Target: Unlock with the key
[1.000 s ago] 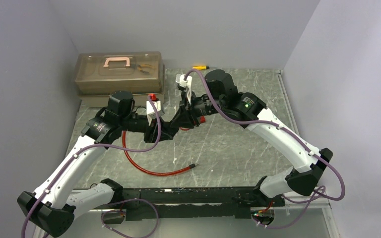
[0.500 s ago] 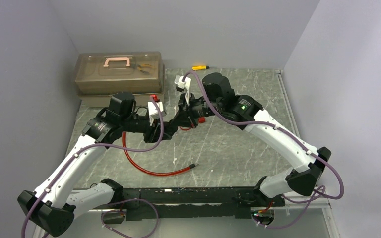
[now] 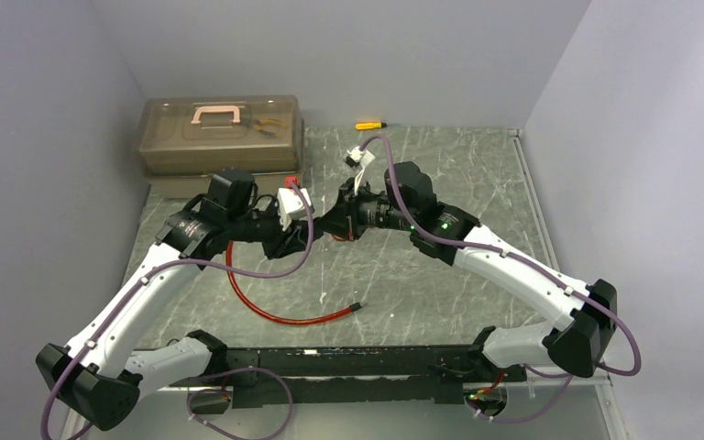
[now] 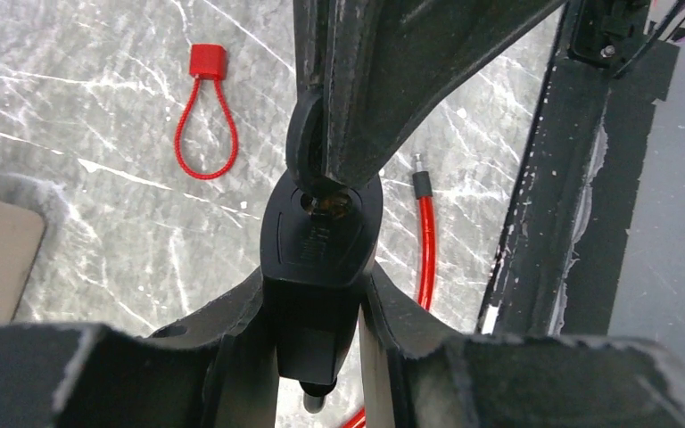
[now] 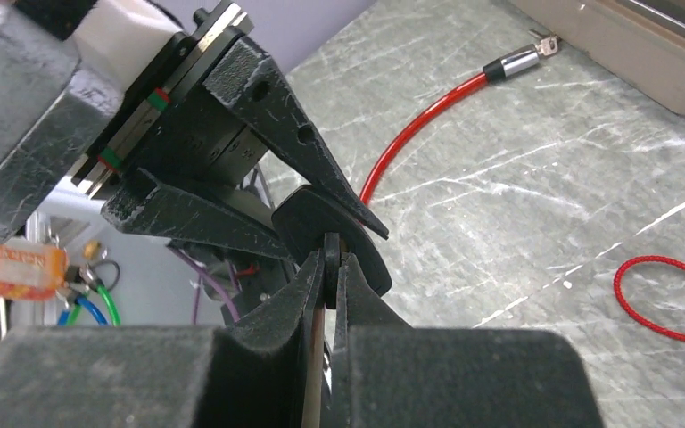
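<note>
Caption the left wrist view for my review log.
Left gripper clamps the black lock body; right gripper holds the key at its keyhole, above the red cable.

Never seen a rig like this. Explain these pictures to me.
A left arm and a right arm are bolted to a table. One camera looks down from above; the other two sit on the wrists, so each sees its own grasp up close. The left end effector grips a black lock; the right end effector pinches a key with its tip at the keyhole. On the table lie a red cable, a small red loop, a brown toolbox and a yellow screwdriver.
</note>
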Controlling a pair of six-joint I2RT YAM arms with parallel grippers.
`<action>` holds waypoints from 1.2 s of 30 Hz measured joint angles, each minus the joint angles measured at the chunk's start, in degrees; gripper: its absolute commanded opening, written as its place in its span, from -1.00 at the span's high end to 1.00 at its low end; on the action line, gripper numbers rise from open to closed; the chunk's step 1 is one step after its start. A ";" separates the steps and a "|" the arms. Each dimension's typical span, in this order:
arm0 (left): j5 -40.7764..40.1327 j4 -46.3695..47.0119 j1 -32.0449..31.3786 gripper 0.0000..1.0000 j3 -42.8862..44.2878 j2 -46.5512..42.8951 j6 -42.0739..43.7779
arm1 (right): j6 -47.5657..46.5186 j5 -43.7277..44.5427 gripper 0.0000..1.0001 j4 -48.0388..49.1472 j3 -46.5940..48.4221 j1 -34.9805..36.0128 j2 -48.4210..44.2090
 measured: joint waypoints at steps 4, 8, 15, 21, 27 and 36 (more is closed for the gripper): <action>-1.62 0.07 -0.11 1.00 0.70 0.04 0.85 | 4.39 2.16 1.00 3.15 -1.86 0.09 -0.72; -1.88 -0.37 -0.09 1.00 1.86 0.44 0.94 | 5.81 2.32 0.27 4.39 -2.03 -0.02 -0.81; 4.63 1.84 0.31 1.00 3.13 0.55 0.37 | -0.90 -0.04 -0.38 -2.54 -1.77 -0.07 -3.17; 13.20 2.51 0.31 1.00 4.66 0.59 -0.24 | -9.07 -4.15 -0.36 -6.84 -0.20 -0.04 -7.15; 18.86 2.25 0.31 1.00 5.03 1.60 -0.83 | -11.56 -7.30 -0.30 -6.54 0.22 -0.28 -8.39; 21.33 2.01 0.31 1.00 6.03 3.13 -1.44 | -11.67 -10.40 0.19 -4.74 0.48 -0.31 -6.40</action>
